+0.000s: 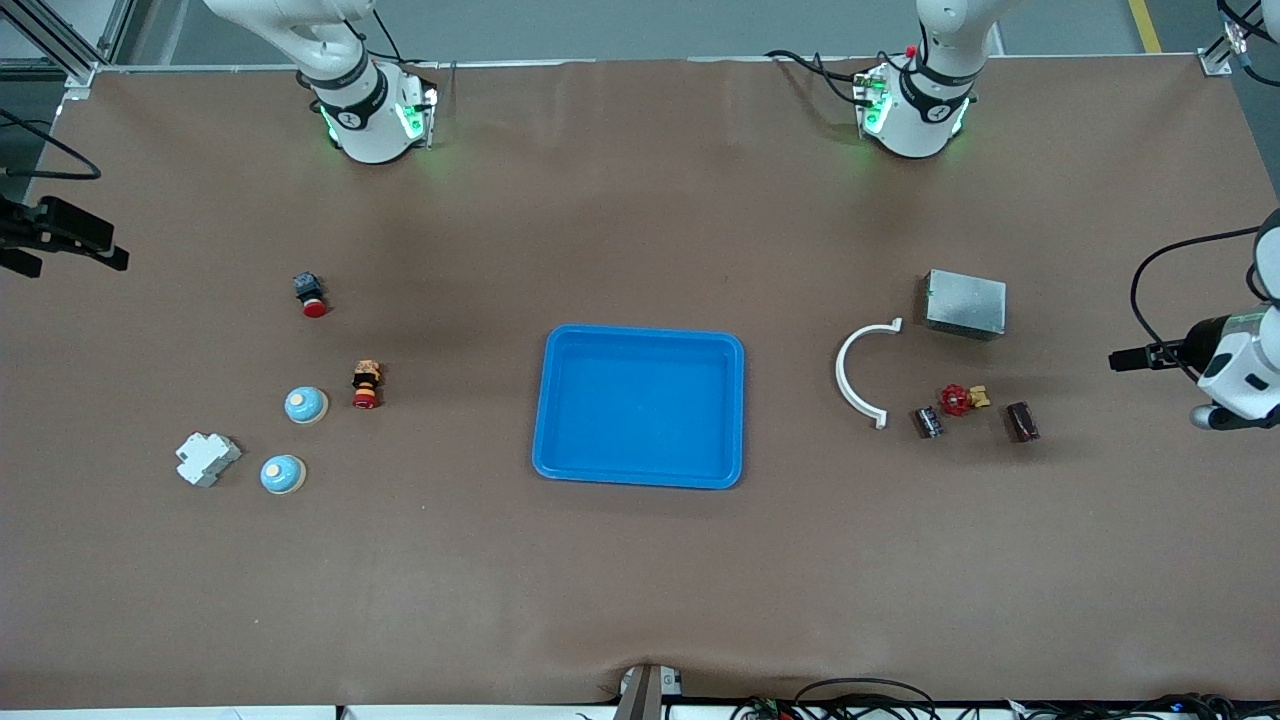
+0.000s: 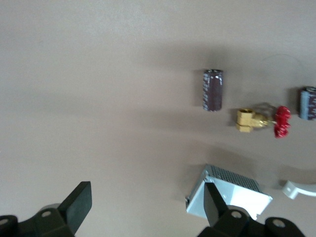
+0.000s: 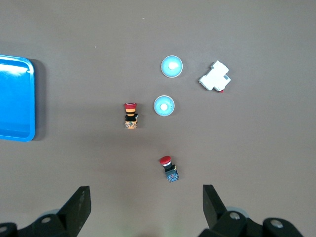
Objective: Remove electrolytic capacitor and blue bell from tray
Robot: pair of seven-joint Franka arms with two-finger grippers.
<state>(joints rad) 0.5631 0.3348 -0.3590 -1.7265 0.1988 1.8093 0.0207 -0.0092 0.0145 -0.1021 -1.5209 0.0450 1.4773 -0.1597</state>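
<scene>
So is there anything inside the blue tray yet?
No, the blue tray is empty; both bells and the capacitors sit on the table.

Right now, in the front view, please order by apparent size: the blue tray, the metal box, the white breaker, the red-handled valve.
Largest to smallest:
1. blue tray
2. metal box
3. white breaker
4. red-handled valve
</scene>
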